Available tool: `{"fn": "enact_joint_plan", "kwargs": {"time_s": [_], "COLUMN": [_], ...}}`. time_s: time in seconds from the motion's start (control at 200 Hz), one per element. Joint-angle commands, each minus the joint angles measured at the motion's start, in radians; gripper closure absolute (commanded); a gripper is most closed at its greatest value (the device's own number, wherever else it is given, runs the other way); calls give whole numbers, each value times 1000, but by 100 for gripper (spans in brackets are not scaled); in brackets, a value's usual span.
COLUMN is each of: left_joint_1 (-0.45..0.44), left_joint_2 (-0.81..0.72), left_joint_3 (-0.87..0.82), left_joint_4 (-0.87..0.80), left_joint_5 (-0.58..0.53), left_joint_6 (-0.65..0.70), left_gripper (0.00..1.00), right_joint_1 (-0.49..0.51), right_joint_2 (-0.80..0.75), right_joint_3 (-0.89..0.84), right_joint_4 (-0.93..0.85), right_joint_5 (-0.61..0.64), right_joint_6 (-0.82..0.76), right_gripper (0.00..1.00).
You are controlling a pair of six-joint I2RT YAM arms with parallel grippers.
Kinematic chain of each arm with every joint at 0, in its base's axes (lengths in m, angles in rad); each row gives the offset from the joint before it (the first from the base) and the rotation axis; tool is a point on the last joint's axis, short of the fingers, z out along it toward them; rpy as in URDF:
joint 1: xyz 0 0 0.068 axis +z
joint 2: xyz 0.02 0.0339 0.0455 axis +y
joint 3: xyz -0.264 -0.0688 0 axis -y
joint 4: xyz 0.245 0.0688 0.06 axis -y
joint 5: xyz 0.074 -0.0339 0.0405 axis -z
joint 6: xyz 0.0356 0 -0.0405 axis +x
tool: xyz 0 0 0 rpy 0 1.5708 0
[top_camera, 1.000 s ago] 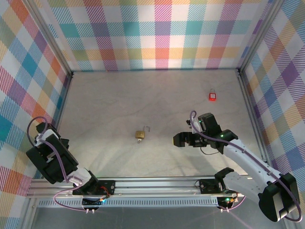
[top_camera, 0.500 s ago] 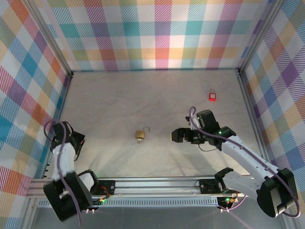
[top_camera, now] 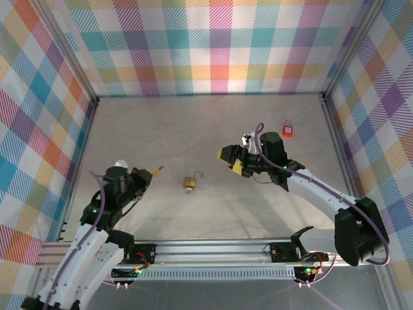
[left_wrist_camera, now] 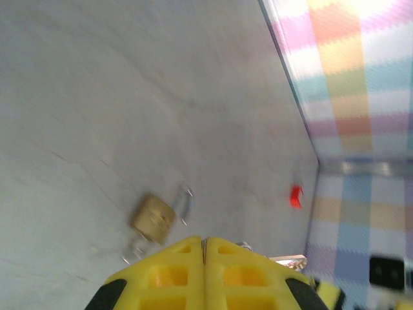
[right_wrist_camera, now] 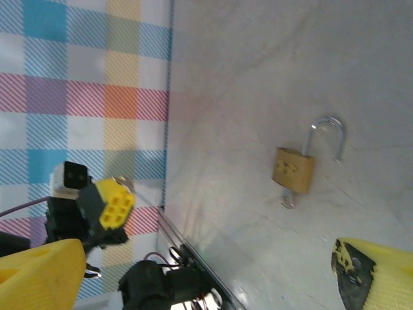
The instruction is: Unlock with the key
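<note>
Centrally, brass padlock (top_camera: 189,183) on table (top_camera: 142,135), red object (top_camera: 288,130) well apart.

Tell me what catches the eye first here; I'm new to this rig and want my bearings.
A small brass padlock, shackle swung open, lies centrally on the grey table, between the shut left hand and the open right hand. A small red object sits toward the far right corner.

We see a small red item (top_camera: 287,130) lying on the pale grey surface (top_camera: 161,135), near its back right corner. Pastel plaid walls (top_camera: 213,45) enclose the surface on three sides, and a metal rail (top_camera: 213,248) runs along the near edge.
</note>
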Motion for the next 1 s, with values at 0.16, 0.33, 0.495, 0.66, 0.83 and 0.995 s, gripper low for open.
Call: {"fn": "enact_joint_plan", "kwargs": {"time_s": [0.16,0.33,0.495,0.66,0.83,0.995], "left_joint_1": [-327,-401,-432,-469,-487,-494], "left_joint_2": [333,445,467,453,468,482], "left_joint_3": [120,159,160,156,160,159], "left_joint_4": [300,377,408,397,400,416], "left_joint_5": [-188,-214,-227,-262,-263,-264], "left_joint_6": [-195,-250,-284,-300,-300,-304], "left_gripper": [100,100,100,100,100,100], "right_joint_1": [108,179,206,216,223,224], "right_joint_2": [-37,-21,24,74,100,114], "right_joint_3": [-12,-27,-57,-57,-42,-36], "right_joint_4": [209,203,265,315,334,322], "right_joint_5": [40,118,160,187,201,213], "right_joint_6": [-22,-61,-43,-24,-13,-6], "right_gripper": [7,12,18,29,42,55]}}
